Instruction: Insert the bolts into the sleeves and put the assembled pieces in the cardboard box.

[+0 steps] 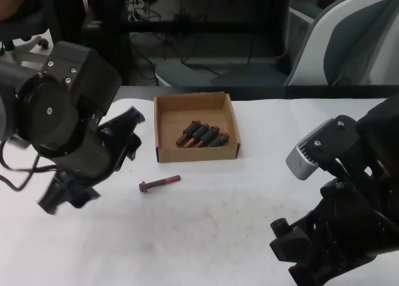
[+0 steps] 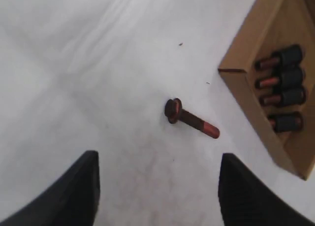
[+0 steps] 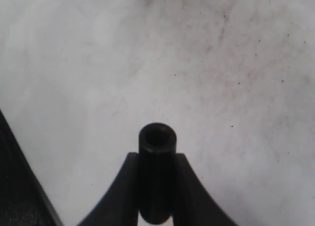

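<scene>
The sleeve [image 3: 157, 142] sits partly hidden, pinched in the right gripper [image 3: 156, 157]; the left gripper [image 2: 158, 156], spread, hovers over the bolt [image 2: 192, 121] beside the cardboard box [image 2: 248, 39].

I count 1 box [image 1: 198, 153], 4 assembled pieces [image 1: 202, 135] inside it, 1 loose bolt [image 1: 159, 184] outside it, and 1 empty sleeve [image 3: 157, 177].

Bolt [image 2: 192, 121] was metal, coppery-red, low sheen. Cardboard box [image 2: 246, 39] was plain brown card, matt. Sleeve [image 3: 157, 177] was black, matt, smooth; material unclear. Assembled pieces [image 1: 202, 135] showed same matt black over coppery metal. Bench cover [image 2: 98, 63] was white, matt, faintly stained and speckled. Left gripper [image 2: 158, 162] fingers [image 2: 246, 196] looked like matt black plastic.
</scene>
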